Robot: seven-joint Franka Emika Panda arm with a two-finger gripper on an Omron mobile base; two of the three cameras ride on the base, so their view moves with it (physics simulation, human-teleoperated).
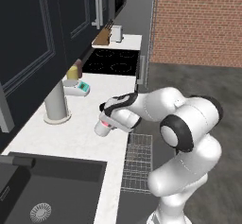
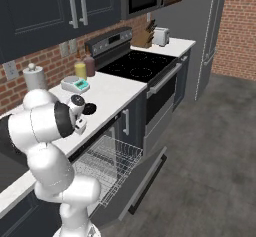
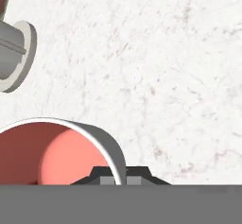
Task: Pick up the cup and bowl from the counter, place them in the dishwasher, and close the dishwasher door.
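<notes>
Claw: the gripper is clamped right down on the rim of the cup, one finger inside the red-pink bowl of it, one outside the grey wall
Cup: held above the counter, near the front edge; from the left base camera it sits under the hand, and its base is clear of the stone
Bowl: the black bowl waits on the counter just beyond the hand, apart from the cup
Neighbours: tall grey cylinder on its round base stands to the cup's far side, near but not touching; the small scale is further along
Dishwasher: door dropped open, wire rack pulled out below the counter edge, right beside the arm
Step in hand: grip looks made, so it's the lift, I'd say
How to do it well: straight up first, and keep the cup level, because a rim pinch on one wall lets it swing; clear the counter lip before swinging out over the rack
Watch for: drifting back toward the cylinder or sideways into the bowl; the cup twisting in the fingers if the wrist rolls early
Then: lower slowly into the rack and only let go once it rests on the wires
</notes>
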